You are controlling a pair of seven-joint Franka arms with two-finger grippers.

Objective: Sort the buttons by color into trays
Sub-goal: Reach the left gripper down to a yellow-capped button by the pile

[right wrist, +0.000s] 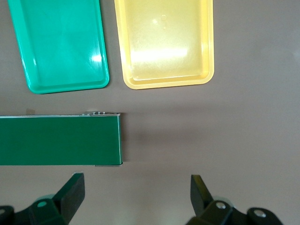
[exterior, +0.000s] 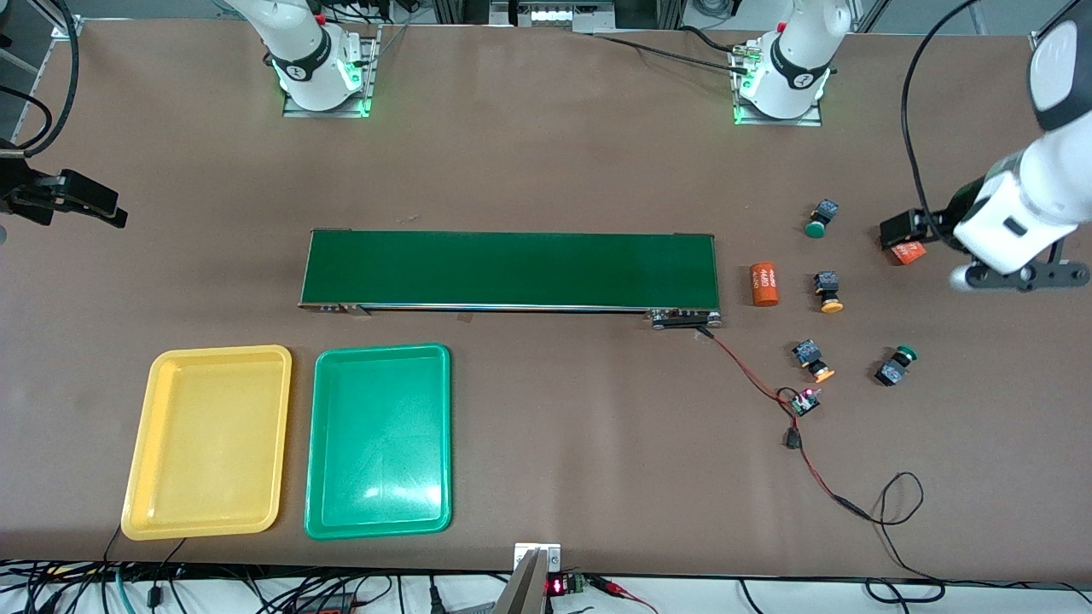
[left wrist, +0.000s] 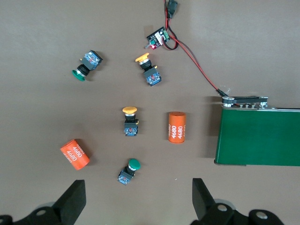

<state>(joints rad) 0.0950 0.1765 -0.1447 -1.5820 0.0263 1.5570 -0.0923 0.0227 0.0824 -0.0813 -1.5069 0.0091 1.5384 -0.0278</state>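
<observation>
Seemingly, 4 buttons (exterior: 823, 291) outside trays (exterior: 209, 442).

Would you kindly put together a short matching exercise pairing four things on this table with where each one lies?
Things:
1. yellow tray
2. green tray
3. orange cylinder
4. circuit board

Places:
A. beside the conveyor belt's end, toward the left arm's end of the table
B. at the right arm's end of the table, outermost
C. on the red-black wires, nearer the front camera than the buttons
D. between the other tray and the table's middle, nearer the front camera than the belt

Pairs: 1-B, 2-D, 3-A, 4-C
</observation>
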